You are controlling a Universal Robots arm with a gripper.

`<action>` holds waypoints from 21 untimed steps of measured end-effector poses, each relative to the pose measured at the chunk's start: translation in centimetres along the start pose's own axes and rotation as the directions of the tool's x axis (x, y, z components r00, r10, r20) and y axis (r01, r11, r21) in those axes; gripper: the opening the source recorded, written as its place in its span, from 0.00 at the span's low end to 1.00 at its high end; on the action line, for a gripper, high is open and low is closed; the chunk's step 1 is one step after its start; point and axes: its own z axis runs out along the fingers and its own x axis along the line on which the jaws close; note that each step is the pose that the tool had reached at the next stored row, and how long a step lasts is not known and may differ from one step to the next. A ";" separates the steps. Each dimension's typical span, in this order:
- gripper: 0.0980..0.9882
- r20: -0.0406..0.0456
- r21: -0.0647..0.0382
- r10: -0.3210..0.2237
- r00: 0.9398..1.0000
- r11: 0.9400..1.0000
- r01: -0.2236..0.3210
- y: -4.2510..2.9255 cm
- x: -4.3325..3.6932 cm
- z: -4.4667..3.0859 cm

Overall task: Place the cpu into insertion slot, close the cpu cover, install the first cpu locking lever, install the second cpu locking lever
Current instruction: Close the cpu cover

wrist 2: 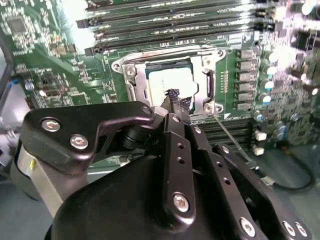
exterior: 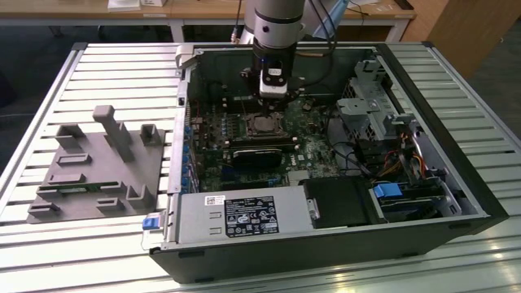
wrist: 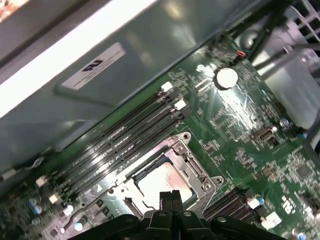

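Observation:
The cpu [wrist 2: 169, 81] lies with its pale metal top up in the insertion slot [exterior: 262, 126] on the green board inside the open computer case. The silvery cpu cover [wrist 2: 134, 76] lies flat around it, and its square window frames the chip. In the first wrist view the cpu [wrist: 162, 181] and the cpu cover [wrist: 196, 167] sit just beyond my fingertips. My gripper [wrist 2: 175, 98] hangs right above the socket's edge, fingers shut together with nothing between them. A thin metal locking lever [wrist 2: 231, 137] slants away from the socket's corner over the board.
Long black memory slots [wrist 2: 170, 22] run beside the socket. A black heatsink block [exterior: 256, 155], a power supply [exterior: 236, 217], a drive cage [exterior: 366, 104] and cables crowd the case. A grey fixture plate [exterior: 97, 165] lies on the slatted table at the exterior view's left.

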 end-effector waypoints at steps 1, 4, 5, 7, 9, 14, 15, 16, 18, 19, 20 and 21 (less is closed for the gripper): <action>0.00 0.000 0.000 -0.019 1.000 1.000 0.019 0.00 0.00 0.01; 0.00 0.000 0.000 -0.073 0.997 0.997 0.073 0.00 0.00 0.02; 0.00 -0.001 -0.001 -0.090 0.996 0.996 0.090 0.00 0.01 0.03; 0.00 -0.002 -0.002 -0.123 0.992 0.992 0.123 0.00 0.00 0.04; 0.00 -0.003 -0.004 -0.155 0.988 0.988 0.155 0.00 0.00 0.04; 0.00 -0.006 -0.010 -0.231 0.973 0.973 0.231 0.00 0.00 0.06; 0.00 -0.006 -0.011 -0.247 0.969 0.969 0.247 0.00 0.00 0.06; 0.00 -0.007 -0.012 -0.263 0.965 0.965 0.263 0.00 0.00 0.06; 0.00 -0.008 -0.015 -0.294 0.956 0.956 0.293 0.00 0.00 0.07; 0.00 -0.008 -0.016 -0.309 0.951 0.951 0.308 0.00 0.00 0.07; 0.00 -0.009 -0.017 -0.323 0.946 0.946 0.323 0.00 0.00 0.07; 0.00 -0.009 -0.018 -0.338 0.941 0.941 0.338 0.00 0.00 0.08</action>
